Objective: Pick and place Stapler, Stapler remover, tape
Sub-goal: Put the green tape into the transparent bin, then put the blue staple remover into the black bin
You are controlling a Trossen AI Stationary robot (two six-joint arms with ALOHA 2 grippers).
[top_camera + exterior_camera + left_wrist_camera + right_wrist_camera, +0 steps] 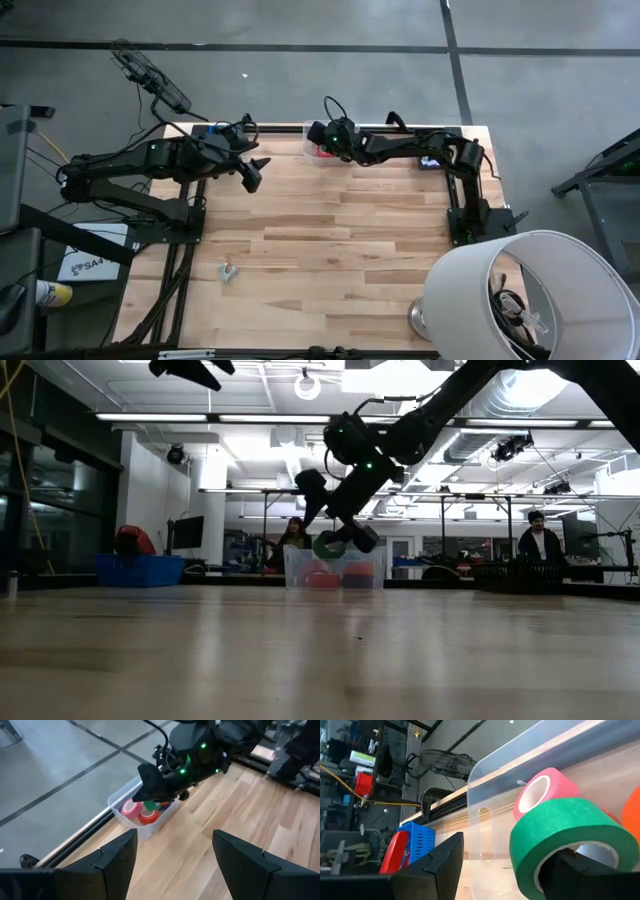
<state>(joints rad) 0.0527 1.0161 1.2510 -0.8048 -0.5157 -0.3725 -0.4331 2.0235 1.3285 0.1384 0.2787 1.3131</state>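
My right gripper (338,515) hangs open over the clear bin (312,150) at the table's far edge, with a green tape roll (570,840) on one finger. In the bin lie a pink roll (131,807) and a red roll (147,816). The stapler does not show plainly in any view. A silvery claw-shaped stapler remover (228,271) lies on the table near the left front. My left gripper (250,172) hovers open above the table, left of the bin, touching nothing. My right gripper carries the green tape roll as a ring around one finger (590,870), which passes through the roll's pale core (600,852). The other finger (440,865) stands apart from the roll's outer wall, with a gap between them. The roll hangs at the bin's rim, its lower part inside the bin.
A large white lamp shade (540,295) stands over the table's near right corner. The right arm's base (470,215) sits at the right edge. Bare wood (340,250) lies between the arms. People stand in the room beyond the table (540,540).
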